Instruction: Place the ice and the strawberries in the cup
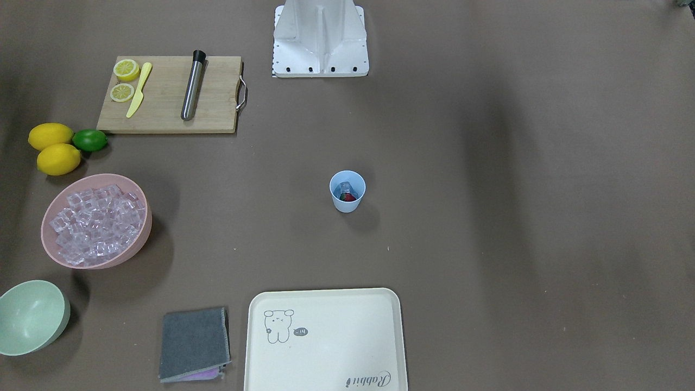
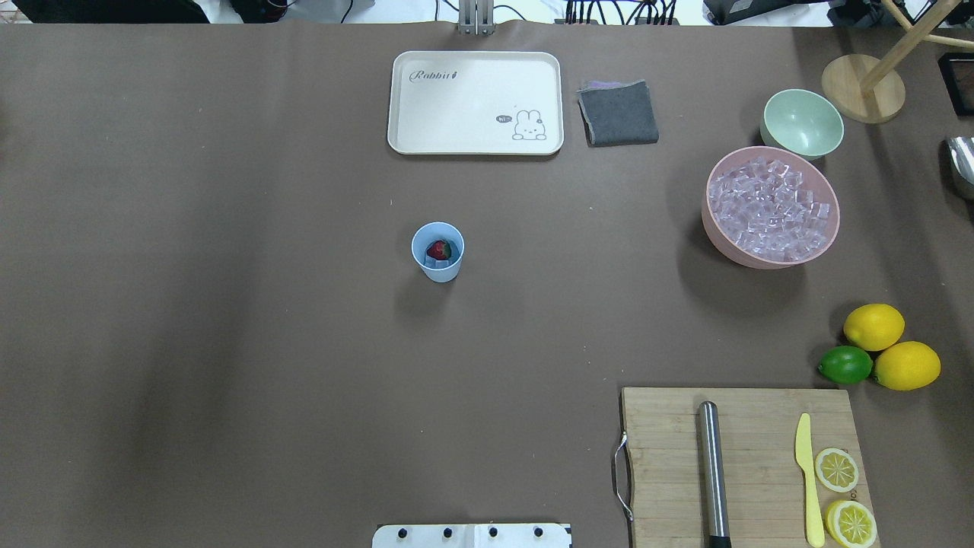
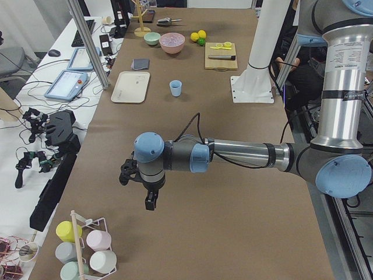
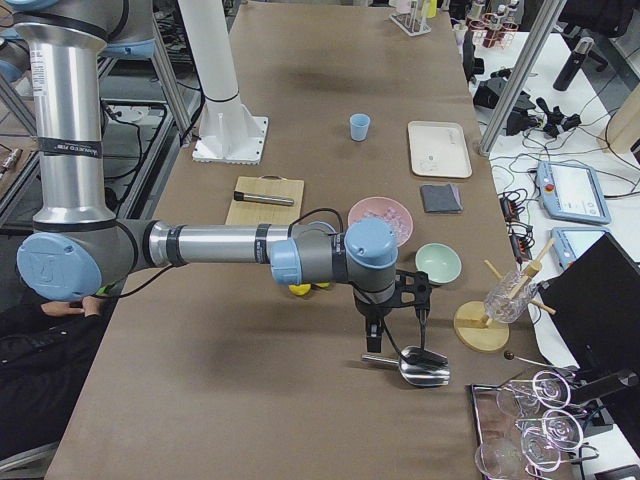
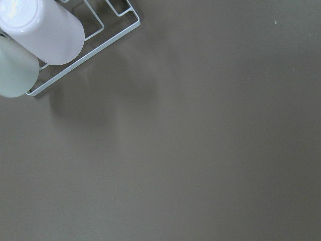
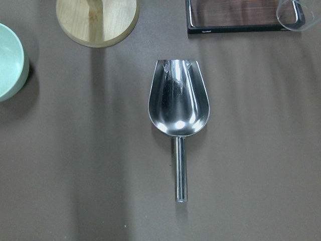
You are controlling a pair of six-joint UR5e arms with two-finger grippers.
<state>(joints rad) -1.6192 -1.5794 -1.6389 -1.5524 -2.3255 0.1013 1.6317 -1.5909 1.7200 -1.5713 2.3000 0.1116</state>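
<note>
Left gripper (image 3: 140, 188) near the mug rack (image 5: 83, 57) and right gripper (image 4: 395, 335) above the scoop (image 6: 179, 98) (jaws apart or together: cannot tell); the cup (image 1: 347, 207), mid-table and well apart from both, holds ice (image 1: 344, 188) and a strawberry (image 2: 438, 249), so the task appears done.

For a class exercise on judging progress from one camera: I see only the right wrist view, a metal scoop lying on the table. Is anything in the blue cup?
Observer: Yes. The overhead view shows a strawberry and ice inside the cup.
Operator: Where is my camera's arm?
Observer: The right side view shows the right gripper just above the scoop; open or shut, I cannot tell.
Operator: And the other arm?
Observer: The left side view shows the left gripper over bare table, near a rack of mugs.
</note>
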